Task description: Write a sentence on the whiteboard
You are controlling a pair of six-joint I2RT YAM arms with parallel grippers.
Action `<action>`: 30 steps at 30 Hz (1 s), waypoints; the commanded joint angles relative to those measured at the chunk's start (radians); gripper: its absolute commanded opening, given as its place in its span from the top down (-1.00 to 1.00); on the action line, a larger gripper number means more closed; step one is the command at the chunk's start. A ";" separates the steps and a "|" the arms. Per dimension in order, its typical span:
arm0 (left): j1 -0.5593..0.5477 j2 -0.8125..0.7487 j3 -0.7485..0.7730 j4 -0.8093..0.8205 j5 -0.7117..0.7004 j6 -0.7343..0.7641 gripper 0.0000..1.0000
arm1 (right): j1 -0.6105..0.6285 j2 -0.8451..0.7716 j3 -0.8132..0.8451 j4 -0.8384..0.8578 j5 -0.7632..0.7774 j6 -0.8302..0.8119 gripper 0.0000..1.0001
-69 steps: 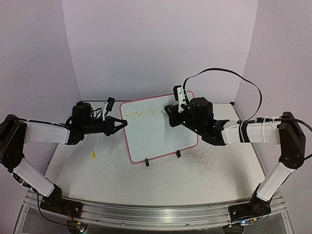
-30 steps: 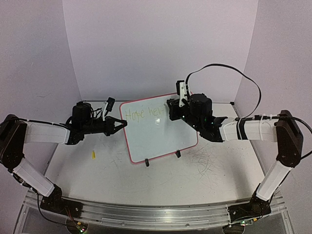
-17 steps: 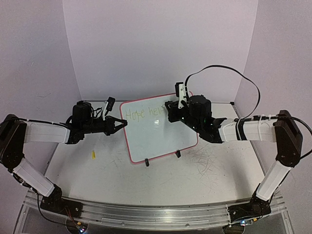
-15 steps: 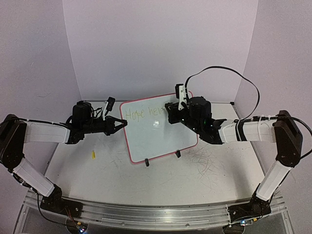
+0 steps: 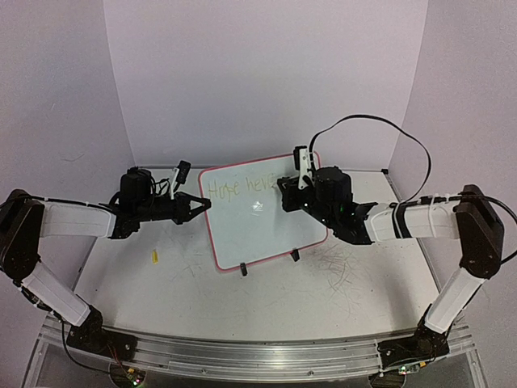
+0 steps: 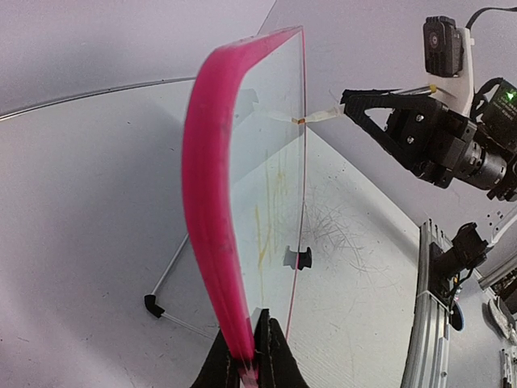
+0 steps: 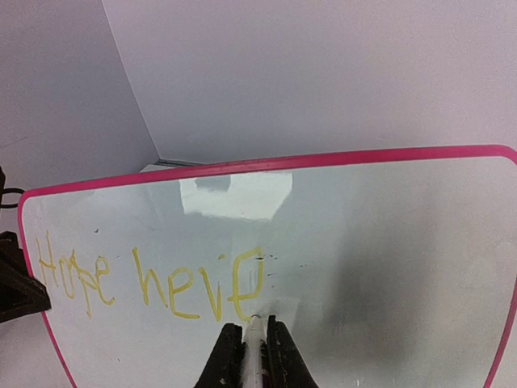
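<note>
Left gripper (image 6: 249, 354) pinches the whiteboard (image 5: 260, 230) edge — right gripper (image 7: 253, 326) clamps a marker (image 6: 319, 118) on the sentence (image 7: 153, 283).

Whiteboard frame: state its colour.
The whiteboard frame is bright pink, clearest in the left wrist view.

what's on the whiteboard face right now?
On the whiteboard: yellow writing reading about "Hope heve", marker tip at its last letter. The right gripper covers the board just below; anything there is hidden.
</note>
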 commanded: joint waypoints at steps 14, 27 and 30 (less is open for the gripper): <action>0.006 -0.016 0.029 -0.021 -0.106 0.121 1.00 | -0.022 -0.049 0.019 0.040 -0.007 -0.035 1.00; 0.006 -0.013 0.029 -0.022 -0.105 0.124 1.00 | -0.028 -0.023 0.056 0.040 -0.005 -0.056 1.00; 0.006 -0.013 0.029 -0.022 -0.107 0.125 1.00 | -0.031 -0.014 0.062 0.040 -0.009 -0.056 1.00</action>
